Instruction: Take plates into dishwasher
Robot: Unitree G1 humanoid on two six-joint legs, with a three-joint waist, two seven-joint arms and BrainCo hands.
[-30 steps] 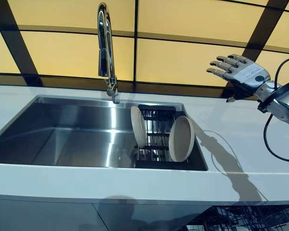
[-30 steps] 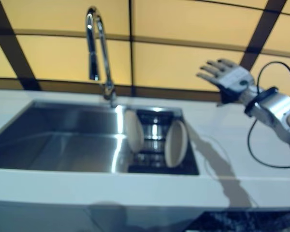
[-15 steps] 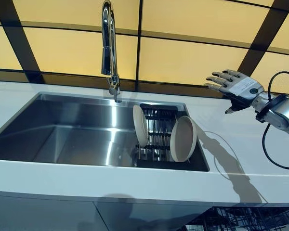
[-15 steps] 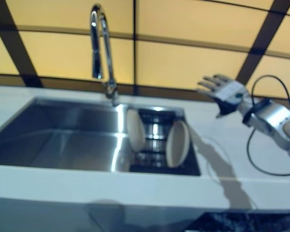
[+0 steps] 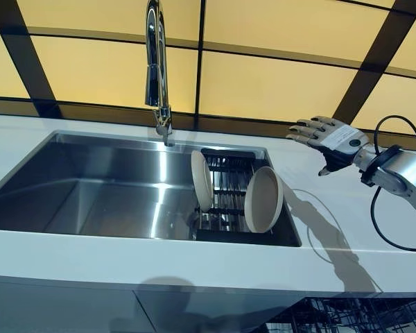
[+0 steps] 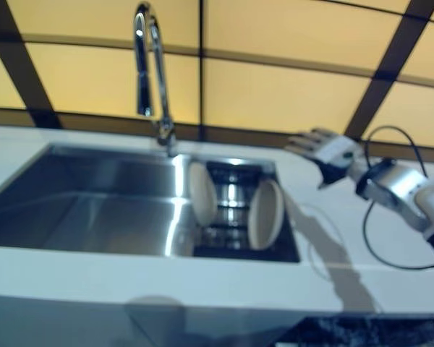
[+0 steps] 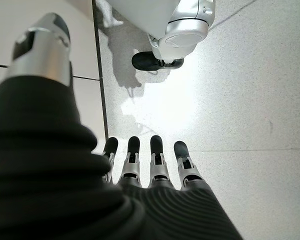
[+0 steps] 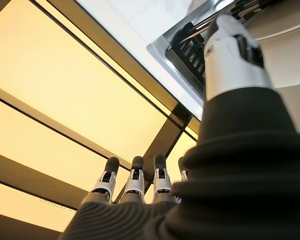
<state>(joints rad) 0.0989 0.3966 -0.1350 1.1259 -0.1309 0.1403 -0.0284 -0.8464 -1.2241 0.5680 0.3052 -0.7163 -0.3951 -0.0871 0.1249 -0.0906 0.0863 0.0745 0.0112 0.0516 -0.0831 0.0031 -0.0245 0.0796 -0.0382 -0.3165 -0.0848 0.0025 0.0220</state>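
1. The worktop (image 5: pixel 347 263) runs white across the scene, with a yellow panelled wall behind it.
2. A steel sink (image 5: pixel 90 194) is sunk into the worktop, and a tall tap (image 5: pixel 156 69) stands at its far edge.
3. A dark rack (image 5: pixel 225 201) sits in the right end of the sink.
4. A wire basket (image 5: pixel 347 319), judged to be part of the dishwasher, is glimpsed below the worktop's near edge at the right.
5. Two plates are stood on edge in the rack: the left plate (image 5: pixel 200 180) upright, the right plate (image 5: pixel 263 199) leaning with its face towards the near side. They are set apart and neither is touched.
6. The right hand (image 5: pixel 331 137) is held in the air above the worktop, to the right of the sink and beyond the right plate, with its fingers spread and straight and nothing in them.
7. The left hand (image 7: pixel 140 170) is seen only in its own wrist view, hanging over the floor with its fingers straight and empty.
8. The step in hand is judged to be the reach for the first plate; no plate has yet been lifted.
9. The next move is judged to call for the right hand to be brought left and down to the rim of the right plate, the nearer of the two.
10. The fingers would need to be closed across that rim, and the plate lifted clear of the rack before it is carried towards the basket.
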